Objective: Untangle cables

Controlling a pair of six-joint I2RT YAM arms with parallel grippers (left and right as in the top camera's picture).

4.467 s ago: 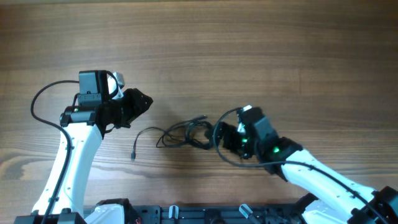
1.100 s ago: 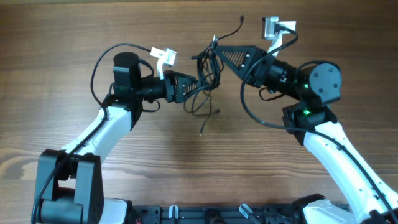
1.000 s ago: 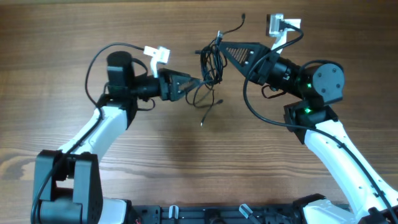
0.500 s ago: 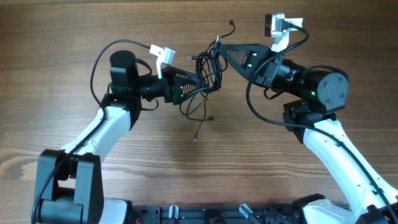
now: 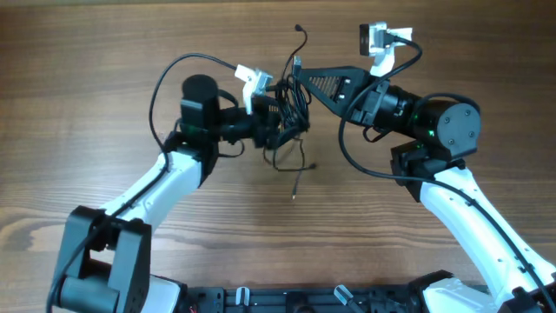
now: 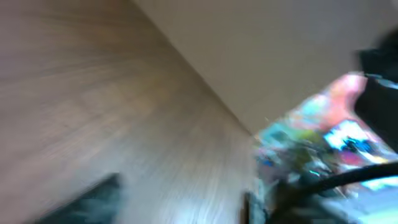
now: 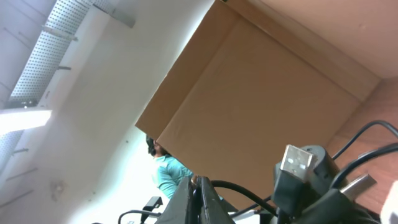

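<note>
Cables (image 5: 301,122): one tangle, strand count unclear, two USB plugs (image 7: 297,167) seen. Right gripper (image 5: 296,78) pinched the tangle; left gripper (image 5: 280,123) state: couldn't tell.

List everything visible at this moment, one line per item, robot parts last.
table: one, brown wood, under everything.
cables: tangled bunch, count unclear, black, held up at upper centre, one loose end trailing toward the robot's side.
plugs: two, silver, on cable ends close to the right wrist camera.
panel: one, brown, background of the right wrist view.
left end effector: one, black, at the bunch's left side; grip unclear.
right end effector: one, black, shut on the cables from the right.
</note>
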